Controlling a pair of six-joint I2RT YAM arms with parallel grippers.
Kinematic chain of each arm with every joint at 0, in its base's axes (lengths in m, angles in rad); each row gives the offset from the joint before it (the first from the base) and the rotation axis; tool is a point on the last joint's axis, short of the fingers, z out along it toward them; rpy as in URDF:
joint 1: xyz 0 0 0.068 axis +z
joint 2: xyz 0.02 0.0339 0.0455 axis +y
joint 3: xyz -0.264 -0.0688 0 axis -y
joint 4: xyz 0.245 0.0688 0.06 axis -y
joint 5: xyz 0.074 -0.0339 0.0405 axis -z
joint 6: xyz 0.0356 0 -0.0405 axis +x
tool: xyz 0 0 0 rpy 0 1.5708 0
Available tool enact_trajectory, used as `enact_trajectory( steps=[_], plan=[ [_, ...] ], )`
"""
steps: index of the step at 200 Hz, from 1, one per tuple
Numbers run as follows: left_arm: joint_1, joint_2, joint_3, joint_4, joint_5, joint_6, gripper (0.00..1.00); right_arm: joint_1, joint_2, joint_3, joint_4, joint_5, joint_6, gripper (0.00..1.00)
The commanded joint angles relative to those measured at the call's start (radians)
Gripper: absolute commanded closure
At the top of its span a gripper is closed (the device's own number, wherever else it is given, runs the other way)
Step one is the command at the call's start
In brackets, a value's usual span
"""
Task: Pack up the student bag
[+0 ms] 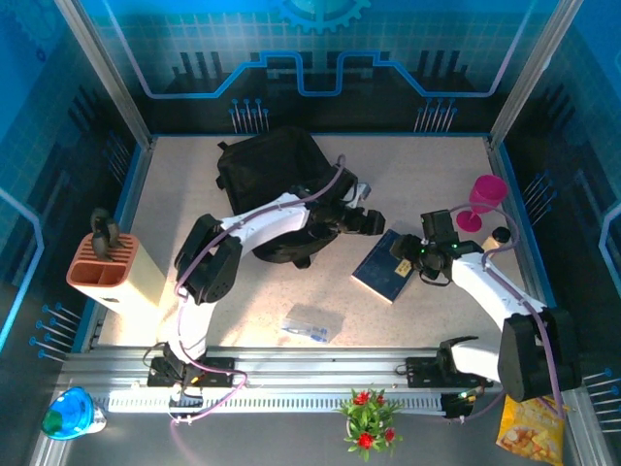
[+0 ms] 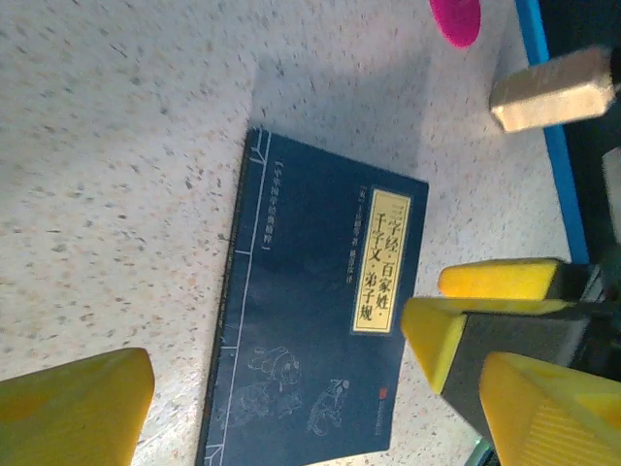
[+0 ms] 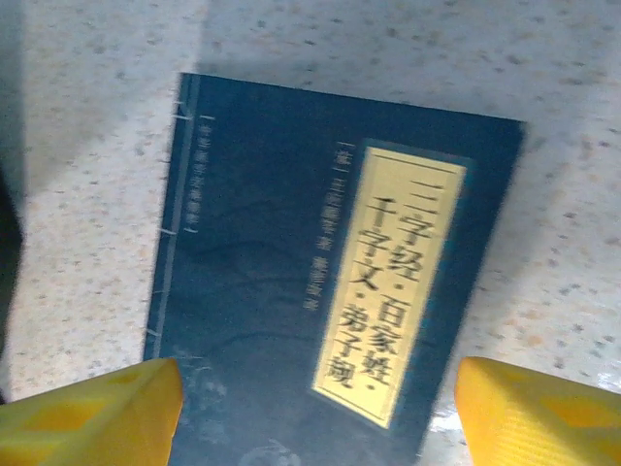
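Note:
The student bag (image 1: 277, 180), a big black backpack, lies at the back middle of the table. A dark-blue book (image 1: 383, 270) with a yellow title label lies flat to its right. My left arm reaches across the bag, and my left gripper (image 1: 374, 221) hangs open just left of and above the book (image 2: 320, 320). That gripper's (image 2: 310, 417) yellow fingers stand wide apart with nothing between them. My right gripper (image 1: 409, 254) is at the book's right end. It (image 3: 315, 417) is open, and its fingertips are above the book's right edge without gripping it.
A pink cup (image 1: 485, 199) and a small bottle (image 1: 501, 235) stand at the right edge. A beige holder with an orange top (image 1: 107, 272) is at the left. A clear plastic packet (image 1: 310, 322) lies near the front rail. A potted plant (image 1: 367, 417) and a snack bag (image 1: 529, 427) sit off the table.

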Motion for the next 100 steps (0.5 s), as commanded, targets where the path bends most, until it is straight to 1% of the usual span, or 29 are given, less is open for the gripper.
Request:
enact_trajectory(
  steps=[1,17,31,43,69,100],
  plan=[
    [-0.014,0.048,0.058,-0.073,0.002,-0.018,0.2,-0.023,0.028,0.002,-0.101,0.063,0.037,0.27],
    [-0.023,0.078,0.084,-0.098,-0.001,-0.017,0.25,-0.025,0.048,0.003,-0.102,0.059,0.037,0.3],
    [-0.03,0.099,0.103,-0.115,-0.005,-0.014,0.29,-0.027,0.064,0.004,-0.097,0.044,0.034,0.35],
    [-0.032,0.117,0.118,-0.133,-0.013,-0.01,0.29,-0.028,0.077,0.006,-0.097,0.042,0.034,0.38],
    [-0.036,0.152,0.145,-0.162,-0.015,-0.005,0.36,-0.027,0.106,0.013,-0.097,0.039,0.03,0.49],
    [-0.036,0.182,0.165,-0.184,-0.005,-0.004,0.44,-0.028,0.139,0.023,-0.098,0.036,0.023,0.58]
  ],
)
